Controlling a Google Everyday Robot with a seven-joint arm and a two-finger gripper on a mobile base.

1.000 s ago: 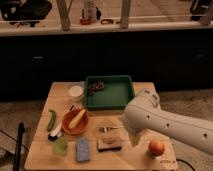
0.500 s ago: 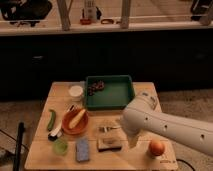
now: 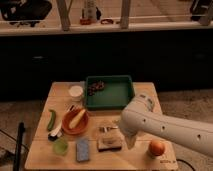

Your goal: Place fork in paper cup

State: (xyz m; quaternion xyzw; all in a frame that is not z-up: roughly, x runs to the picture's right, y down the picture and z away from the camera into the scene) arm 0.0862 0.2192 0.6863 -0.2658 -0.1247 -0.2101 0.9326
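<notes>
The slim pale fork (image 3: 107, 128) lies flat on the wooden table (image 3: 60, 90), just right of the orange bowl. The small white paper cup (image 3: 76, 92) stands upright at the back left, beside the green tray. My white arm reaches in from the lower right, and its bulky joint hangs over the table's right half. My gripper (image 3: 131, 142) points down at the arm's lower end, a little right of the fork and next to a brown block (image 3: 110, 144). It holds nothing that I can see.
A green tray (image 3: 125, 95) with dark bits in its left corner sits at the back. An orange bowl (image 3: 76, 122) holds a banana piece. Around it lie a black-and-white brush (image 3: 57, 132), a green pepper (image 3: 51, 120), a green cup (image 3: 61, 145), a blue sponge (image 3: 82, 149) and an orange fruit (image 3: 157, 147).
My arm has barely moved, and the gripper is still near the fork. The objects on the table have not moved.
</notes>
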